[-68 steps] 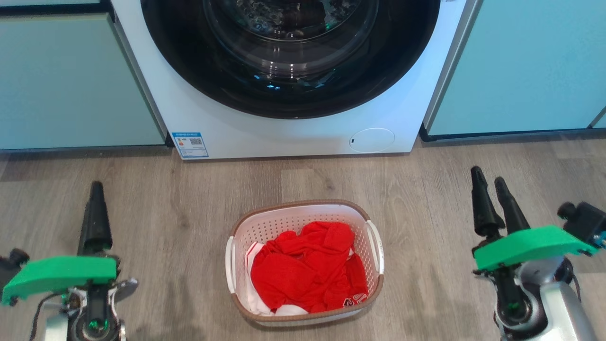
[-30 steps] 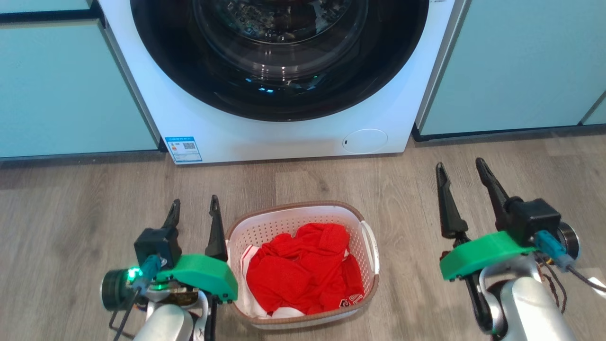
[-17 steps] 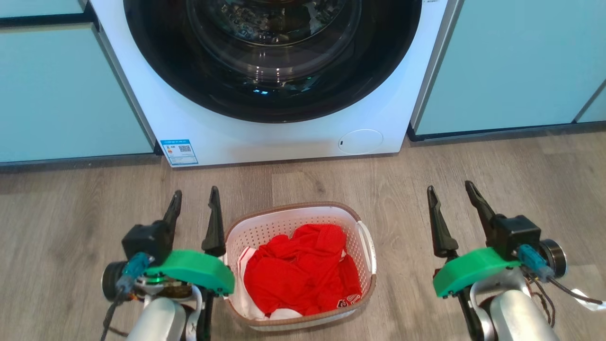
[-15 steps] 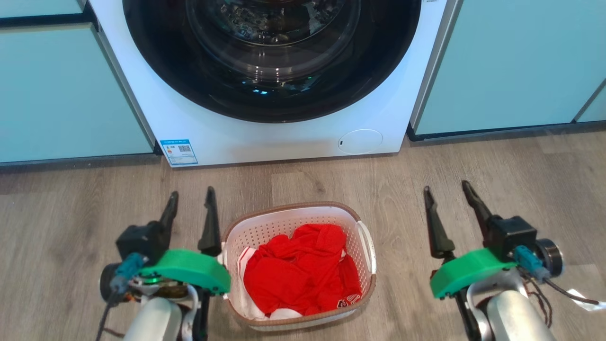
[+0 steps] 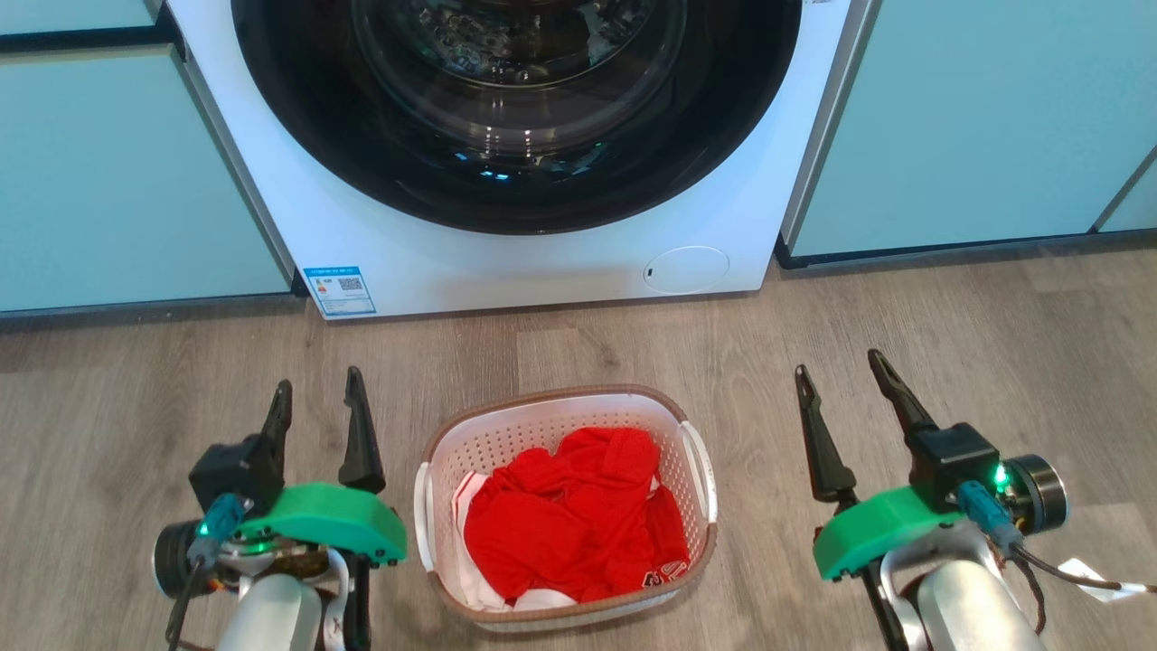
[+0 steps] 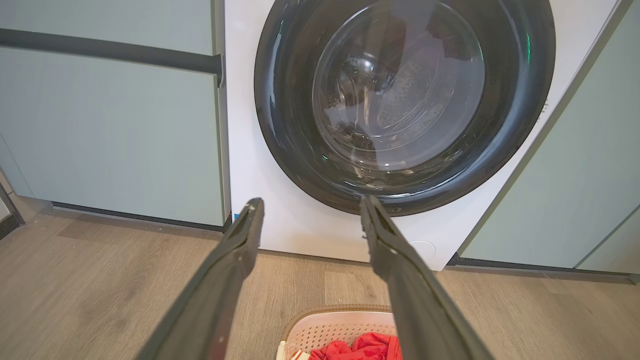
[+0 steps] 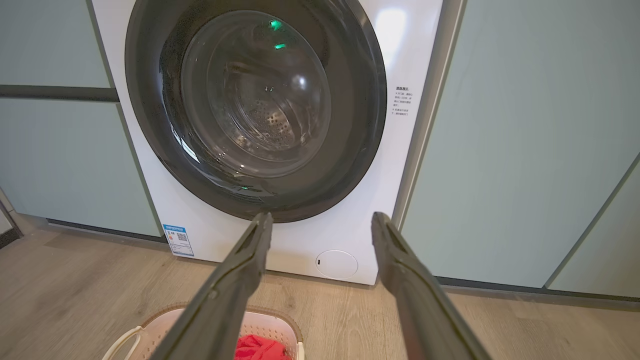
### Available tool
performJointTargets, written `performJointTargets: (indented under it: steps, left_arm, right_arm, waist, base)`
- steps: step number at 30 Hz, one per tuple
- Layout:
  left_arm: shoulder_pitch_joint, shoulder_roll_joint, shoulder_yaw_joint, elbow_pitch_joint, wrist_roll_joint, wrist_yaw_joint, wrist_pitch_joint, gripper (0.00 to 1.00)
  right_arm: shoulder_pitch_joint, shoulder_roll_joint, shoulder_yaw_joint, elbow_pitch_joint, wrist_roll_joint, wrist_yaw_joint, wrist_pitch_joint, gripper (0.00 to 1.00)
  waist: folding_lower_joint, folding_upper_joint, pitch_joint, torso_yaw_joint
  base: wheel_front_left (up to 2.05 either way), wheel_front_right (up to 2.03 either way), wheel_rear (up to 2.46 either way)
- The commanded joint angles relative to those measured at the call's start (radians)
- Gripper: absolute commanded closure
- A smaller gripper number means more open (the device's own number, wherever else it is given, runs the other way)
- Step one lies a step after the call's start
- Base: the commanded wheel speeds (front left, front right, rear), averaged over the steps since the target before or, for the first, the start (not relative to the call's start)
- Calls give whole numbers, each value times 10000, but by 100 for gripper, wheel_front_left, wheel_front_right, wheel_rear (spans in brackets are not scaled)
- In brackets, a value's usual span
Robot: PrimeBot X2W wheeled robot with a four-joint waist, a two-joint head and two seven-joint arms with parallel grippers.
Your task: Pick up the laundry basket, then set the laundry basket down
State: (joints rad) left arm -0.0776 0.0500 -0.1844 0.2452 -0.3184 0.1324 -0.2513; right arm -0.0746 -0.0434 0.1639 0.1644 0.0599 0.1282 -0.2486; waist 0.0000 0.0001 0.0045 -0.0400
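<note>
laundry basket on the floor between left hand and right hand, both spread apart and empty

Wood-look floor, pale cabinets, washing machine

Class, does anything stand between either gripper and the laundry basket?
Nothing visible does. Bare wooden floor separates the laundry basket from the open left gripper on one side and the open right gripper on the other.
</note>
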Motion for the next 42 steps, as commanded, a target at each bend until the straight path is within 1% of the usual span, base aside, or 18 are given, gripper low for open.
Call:
performJointTargets:
  steps: [1,6,11,19,34,42]
  left_arm:
    - [-309,5,336,-229,58,28,-105,0]
    - [-286,4,457,-165,47,-103,-105,0]
    - [-209,4,501,-208,382,-306,-105,0]
    - [-160,4,398,130,299,-490,-105,0]
    - [-124,3,377,166,319,-494,-105,0]
    - [-225,3,413,394,385,-512,-105,0]
  right_arm:
    - [-384,-69,236,-222,0,25,-132,0]
    - [-355,-69,70,26,296,25,-132,0]
    - [-359,-68,11,217,450,25,-132,0]
    - [-360,-68,104,323,550,25,-132,0]
    - [-392,-68,209,355,510,25,-132,0]
    - [-484,-68,244,395,459,25,-132,0]
  waist:
    - [0,-1,-3,1]
    - [0,-1,-5,-5]
    - [0,-1,-21,-11]
    - [0,-1,-50,-23]
    - [0,-1,-8,-9]
    - [0,-1,452,25]
  base:
    - [0,0,0]
    - [0,0,0]
    - [0,0,0]
    - [0,0,0]
    - [0,0,0]
    - [0,0,0]
